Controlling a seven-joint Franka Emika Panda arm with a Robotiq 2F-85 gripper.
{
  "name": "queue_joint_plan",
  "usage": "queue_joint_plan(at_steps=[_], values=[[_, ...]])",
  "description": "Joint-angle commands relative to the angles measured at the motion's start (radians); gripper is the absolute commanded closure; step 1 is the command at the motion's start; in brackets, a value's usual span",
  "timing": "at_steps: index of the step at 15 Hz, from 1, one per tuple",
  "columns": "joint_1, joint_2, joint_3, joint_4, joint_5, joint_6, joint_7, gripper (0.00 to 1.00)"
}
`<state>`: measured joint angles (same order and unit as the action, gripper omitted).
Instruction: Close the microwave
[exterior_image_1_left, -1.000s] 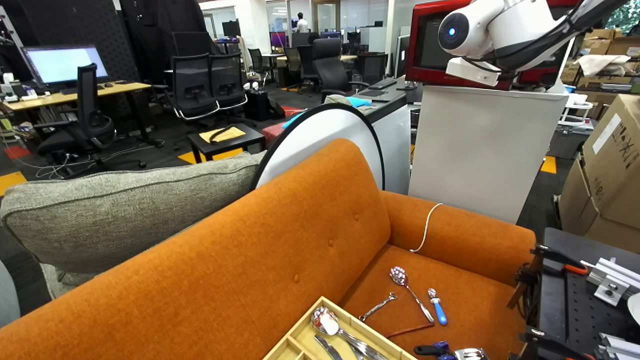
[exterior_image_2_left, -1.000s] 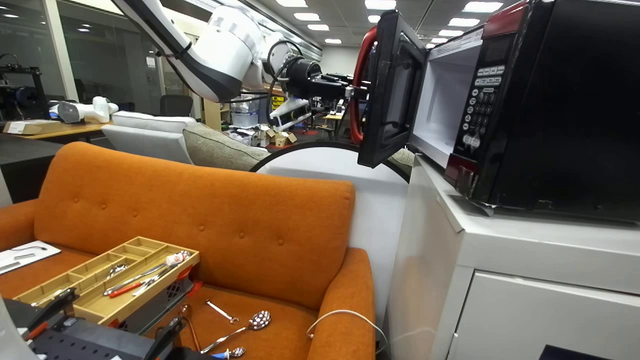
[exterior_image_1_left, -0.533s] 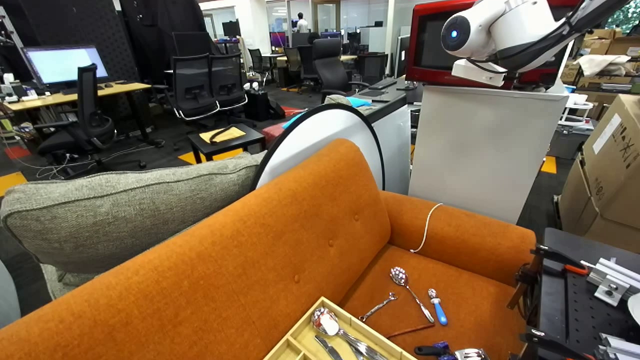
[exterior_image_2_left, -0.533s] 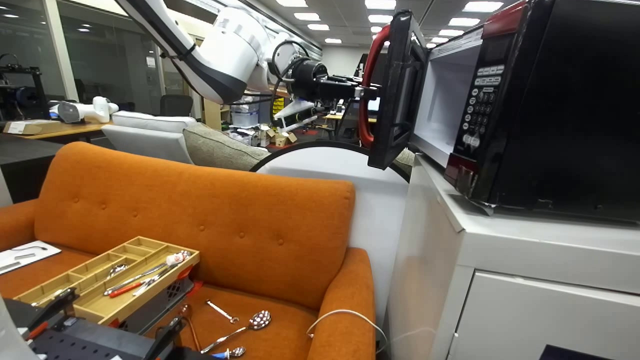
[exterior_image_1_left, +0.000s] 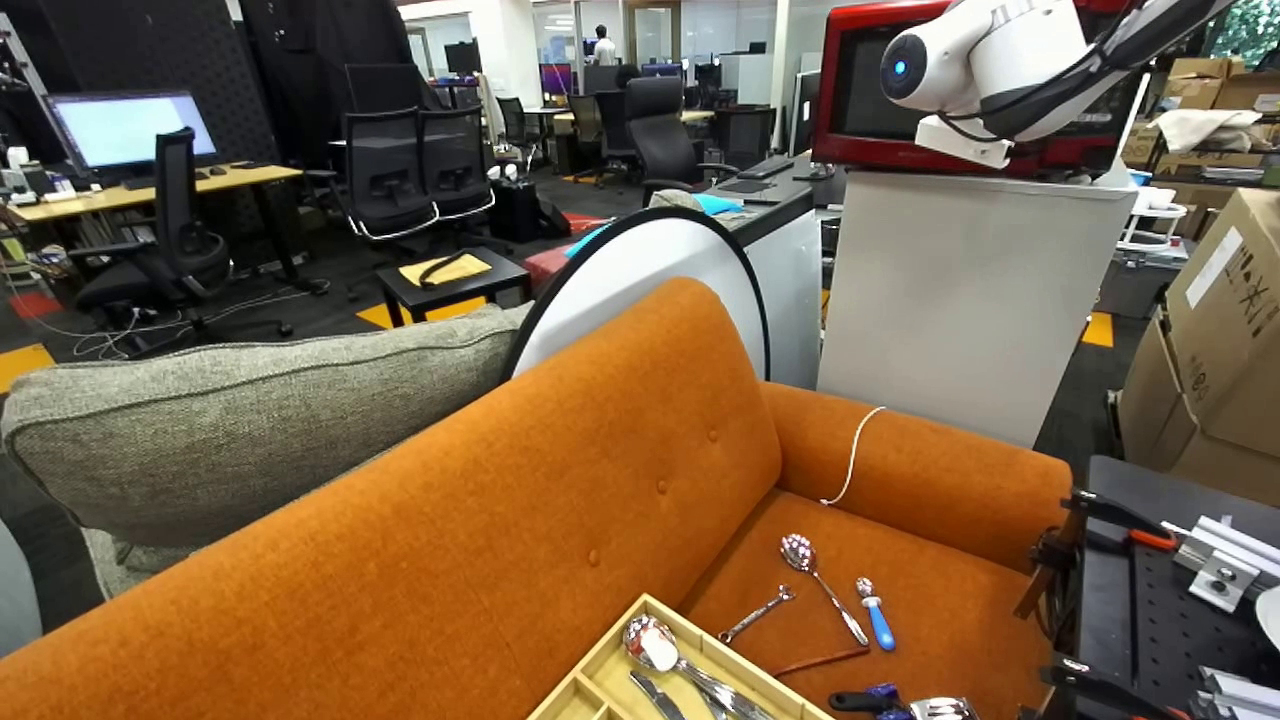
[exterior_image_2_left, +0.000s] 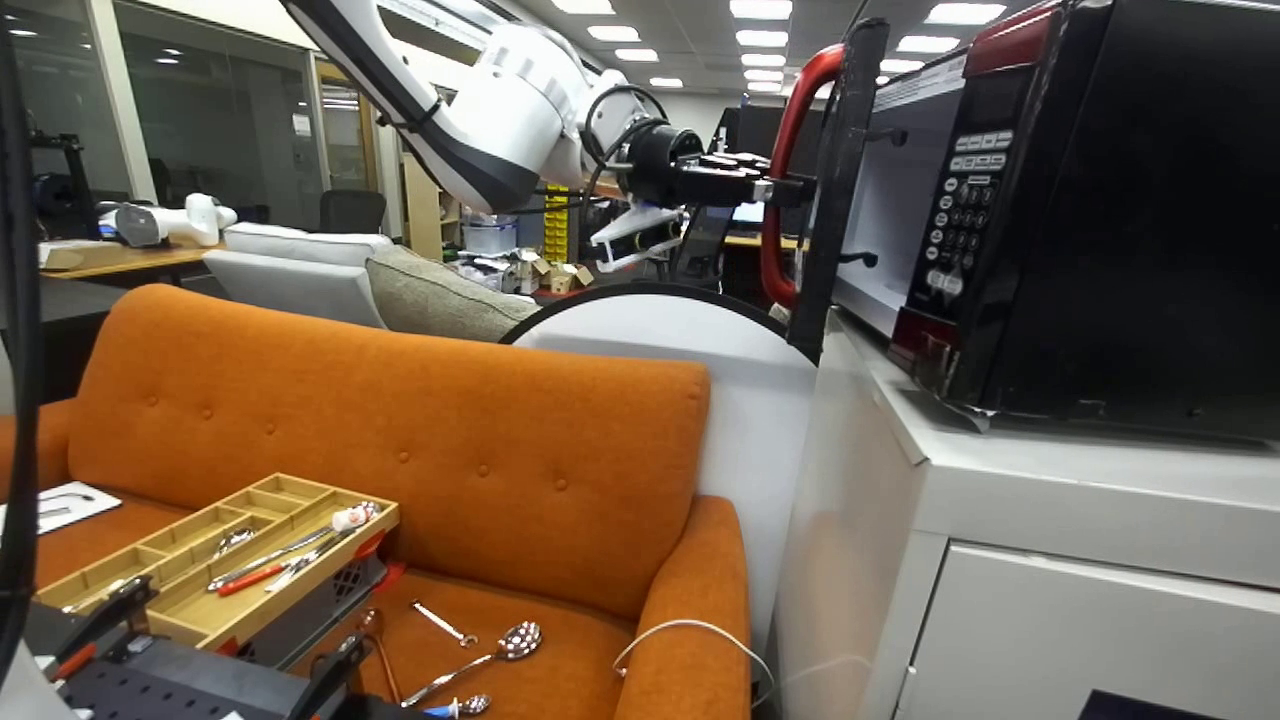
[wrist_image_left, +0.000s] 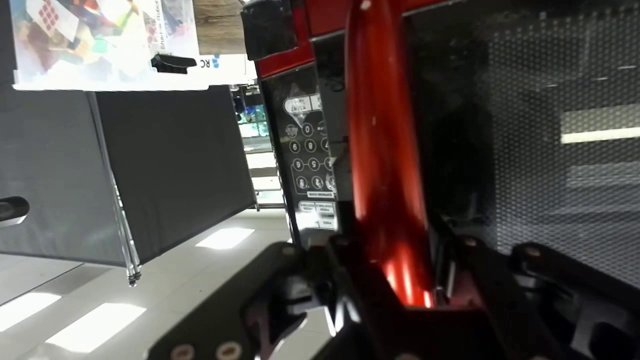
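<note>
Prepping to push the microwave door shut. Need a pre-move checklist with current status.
1. Gripper on red door handle: ok, closed with the handle between its two sides.
2. Grip firm enough to push: cannot tell, images show no force.
3. Microwave door closed: not ok, ajar, latch hooks standing free.
4. Microwave cavity free of obstructions: cannot tell, nothing seen in the visible strip, the rest is hidden.
5. Microwave resting on white cabinet: ok.
</note>
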<state>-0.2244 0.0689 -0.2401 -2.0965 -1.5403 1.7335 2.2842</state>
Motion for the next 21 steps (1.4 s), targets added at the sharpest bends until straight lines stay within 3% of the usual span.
queue_joint_plan(at_steps=[1, 21], values=[[-0.025, 0.062, -0.01, 0.09, 0.096, -0.056, -0.01, 0.92], [-0.107, 0.311, -0.043, 0.432, 0.295, -0.092, -0.09, 0.92]])
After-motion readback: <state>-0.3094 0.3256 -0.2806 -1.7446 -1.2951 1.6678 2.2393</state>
